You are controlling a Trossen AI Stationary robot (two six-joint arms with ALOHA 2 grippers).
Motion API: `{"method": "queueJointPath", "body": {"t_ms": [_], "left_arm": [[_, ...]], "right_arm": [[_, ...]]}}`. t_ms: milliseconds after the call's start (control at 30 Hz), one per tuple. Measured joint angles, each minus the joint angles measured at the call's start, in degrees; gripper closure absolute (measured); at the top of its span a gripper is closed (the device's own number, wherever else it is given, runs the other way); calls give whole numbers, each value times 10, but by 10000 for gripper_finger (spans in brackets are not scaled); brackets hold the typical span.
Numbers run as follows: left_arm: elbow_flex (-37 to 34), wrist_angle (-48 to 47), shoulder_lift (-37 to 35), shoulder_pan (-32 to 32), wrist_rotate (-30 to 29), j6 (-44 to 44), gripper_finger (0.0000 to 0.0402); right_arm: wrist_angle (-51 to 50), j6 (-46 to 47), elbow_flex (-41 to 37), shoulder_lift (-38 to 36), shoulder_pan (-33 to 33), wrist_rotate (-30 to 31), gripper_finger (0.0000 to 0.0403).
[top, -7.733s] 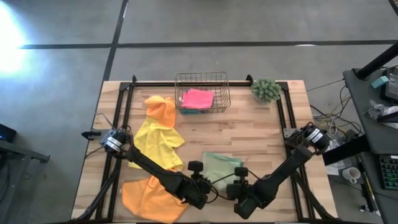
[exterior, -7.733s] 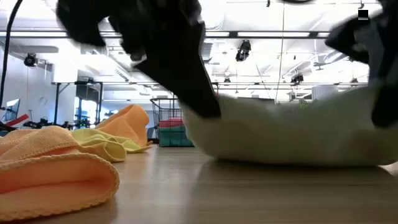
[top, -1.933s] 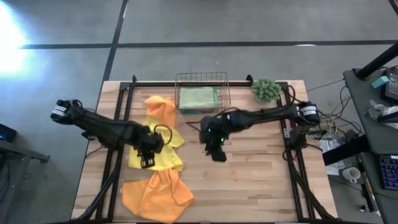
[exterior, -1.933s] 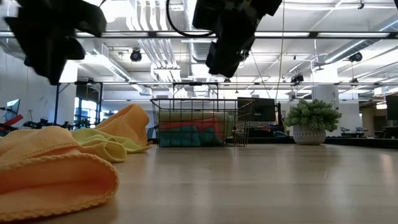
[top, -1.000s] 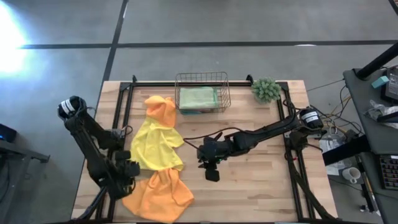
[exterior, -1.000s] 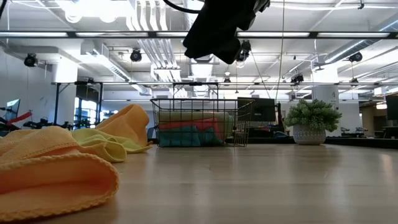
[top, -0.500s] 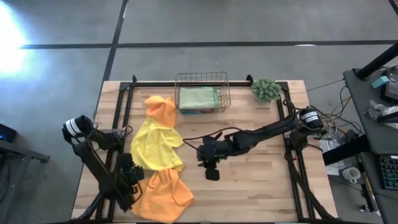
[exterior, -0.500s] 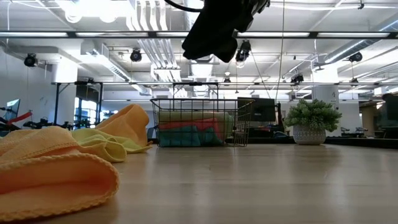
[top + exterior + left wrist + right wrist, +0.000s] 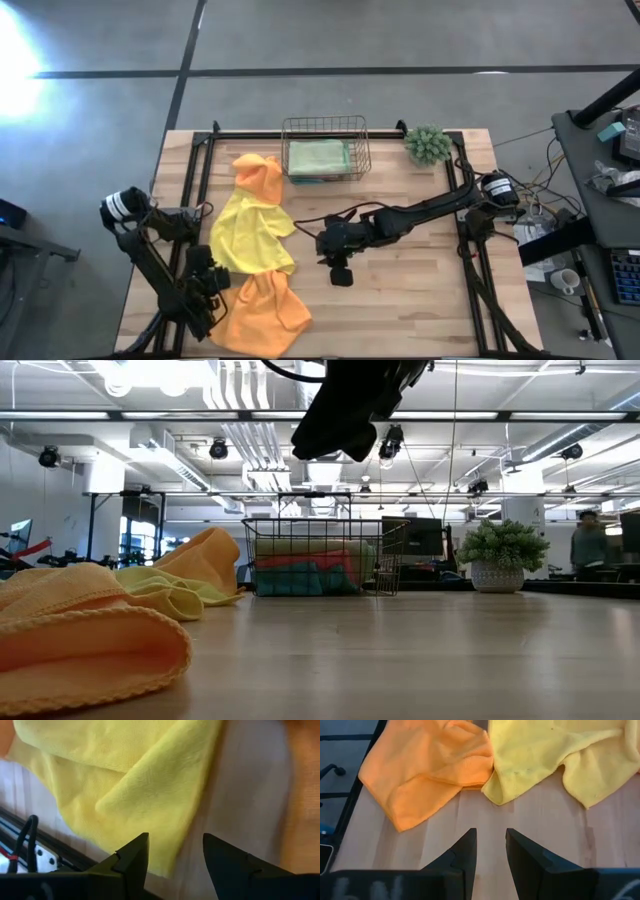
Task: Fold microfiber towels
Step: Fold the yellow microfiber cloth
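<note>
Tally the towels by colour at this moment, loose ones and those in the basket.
Orange towels: 2
Yellow towel: 1
Olive green towel: 1
Pink towel: 1
Teal towel: 1
Total: 6

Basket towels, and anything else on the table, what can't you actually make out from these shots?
- Wire basket: in the high view the olive green towel on top covers the stack; the low view shows only its edges, so the folds can't be judged.
- Left gripper: absent from the low view.
- Lower orange towel: the table's near edge may cut it off in the high view.
- Person: too small in the low view.
</note>
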Motion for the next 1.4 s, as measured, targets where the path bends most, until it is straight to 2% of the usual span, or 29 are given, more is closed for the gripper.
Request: {"method": "queueJointPath", "body": {"t_ms": [400, 533, 733, 800, 1033, 1233, 1400], "left_arm": [[-36, -4, 0, 9, 35, -4, 241], [-36, -1, 0, 22, 29, -4, 285], [-34, 0, 0, 34, 27, -4, 380], [-31, 0, -1, 34, 27, -4, 395], [-1, -1, -27, 38, 27, -12, 400], [12, -10, -87, 38, 27, -84, 401], [19, -45, -153, 39, 7, -141, 401]], "right_arm": [[0, -14, 0, 0, -2, 0, 307], [0, -14, -1, 0, -2, 0, 307], [0, -11, -2, 0, -2, 0, 307], [3, -3, -2, 0, -2, 0, 307], [41, 4, -2, 7, -2, 0, 289], [64, -1, -1, 36, -2, 0, 253], [105, -13, -1, 60, -2, 0, 243]]}}
